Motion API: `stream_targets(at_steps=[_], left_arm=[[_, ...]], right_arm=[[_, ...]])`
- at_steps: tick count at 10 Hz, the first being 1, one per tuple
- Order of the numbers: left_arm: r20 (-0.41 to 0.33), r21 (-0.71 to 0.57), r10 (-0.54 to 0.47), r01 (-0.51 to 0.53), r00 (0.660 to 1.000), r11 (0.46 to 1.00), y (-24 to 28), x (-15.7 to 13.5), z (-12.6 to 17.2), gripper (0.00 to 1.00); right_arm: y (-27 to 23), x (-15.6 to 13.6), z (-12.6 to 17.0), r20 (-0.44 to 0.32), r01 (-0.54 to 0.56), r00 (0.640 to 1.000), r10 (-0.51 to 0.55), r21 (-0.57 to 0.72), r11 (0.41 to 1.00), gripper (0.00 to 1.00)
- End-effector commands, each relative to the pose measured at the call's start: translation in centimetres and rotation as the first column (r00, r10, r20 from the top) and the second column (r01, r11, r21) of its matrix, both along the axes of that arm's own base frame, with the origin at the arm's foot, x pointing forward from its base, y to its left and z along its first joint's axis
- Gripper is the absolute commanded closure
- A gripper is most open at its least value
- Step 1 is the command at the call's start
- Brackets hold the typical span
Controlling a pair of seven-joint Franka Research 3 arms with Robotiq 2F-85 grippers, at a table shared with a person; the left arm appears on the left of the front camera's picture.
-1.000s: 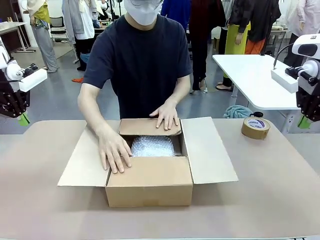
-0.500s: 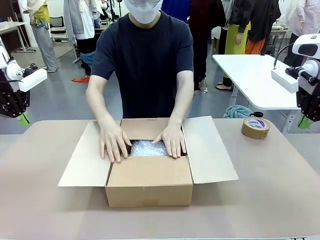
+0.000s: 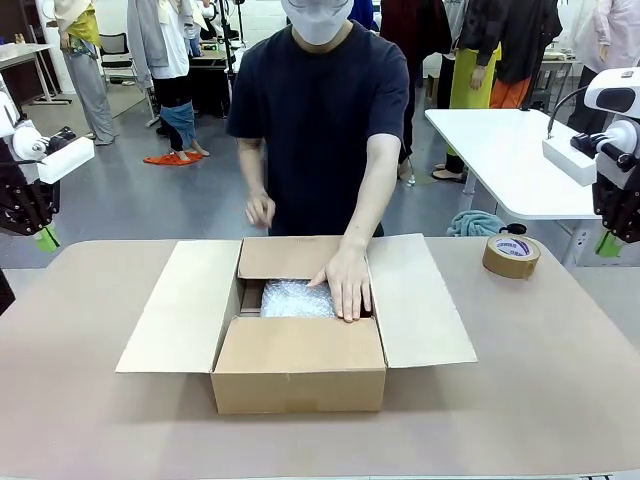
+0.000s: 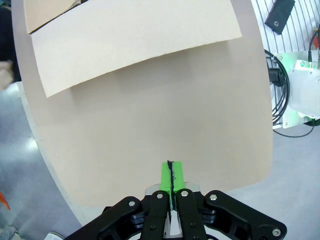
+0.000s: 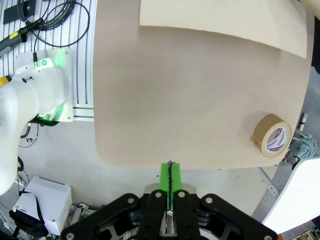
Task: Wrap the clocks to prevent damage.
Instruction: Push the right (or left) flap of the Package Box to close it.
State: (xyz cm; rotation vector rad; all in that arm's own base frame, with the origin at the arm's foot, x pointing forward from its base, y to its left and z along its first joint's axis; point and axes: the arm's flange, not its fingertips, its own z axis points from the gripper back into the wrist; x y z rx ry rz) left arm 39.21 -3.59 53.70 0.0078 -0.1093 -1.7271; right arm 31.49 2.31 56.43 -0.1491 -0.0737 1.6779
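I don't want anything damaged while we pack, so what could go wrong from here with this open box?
The person's hand rests on the bubble wrap inside the cardboard box; an arm moving in now could strike it. The side flaps lie spread wide, so a reach for the tape roll might snag one and shift the box.

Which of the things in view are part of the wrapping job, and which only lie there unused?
In the job: cardboard box; bubble wrap inside it; person's hand reaching into the box.

Lying about: tape roll, untouched, right of the box; teal cloth farther back.
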Motion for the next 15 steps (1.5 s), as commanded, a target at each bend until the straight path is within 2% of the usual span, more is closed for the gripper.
stream_targets(at_steps=[1, 11, 12, 13, 14, 15], left_arm=[[-0.003, -0.001, -0.001, 0.001, 1.0, 1.0, 0.1, -0.1, 0.0, 1.0], [0.0, 0.0, 0.0, 0.0, 1.0, 1.0, 0.0, 0.0, 0.0, 1.0], [0.084, -0.143, -0.084, 0.095, 0.993, 0.985, 1.4, 0.4, -0.3, 1.0], [0.179, -0.292, -0.102, 0.152, 0.979, 0.944, 3.0, 0.5, -1.4, 1.0], [0.236, -0.389, -0.108, 0.196, 0.966, 0.9, 4.4, 0.5, -3.1, 1.0], [0.252, -0.481, -0.08, 0.197, 0.964, 0.854, 6.0, 0.5, -5.2, 1.0]], right_arm=[[-0.1, -0.1, -0.1, -0.005, -0.016, 1.0, 0.016, 0.017, 1.0, 0.99], [-0.1, -0.1, -0.1, -0.005, -0.016, 1.0, 0.016, 0.017, 1.0, 0.99], [-0.1, -0.1, -0.1, -0.005, -0.016, 1.0, 0.016, 0.017, 1.0, 0.99], [-0.1, -0.1, -0.1, -0.005, -0.016, 1.0, 0.016, 0.017, 1.0, 0.99], [-0.1, -0.1, -0.1, -0.005, -0.016, 1.0, 0.016, 0.017, 1.0, 0.99], [-0.1, -0.1, -0.1, -0.005, -0.016, 1.0, 0.016, 0.017, 1.0, 0.99]])
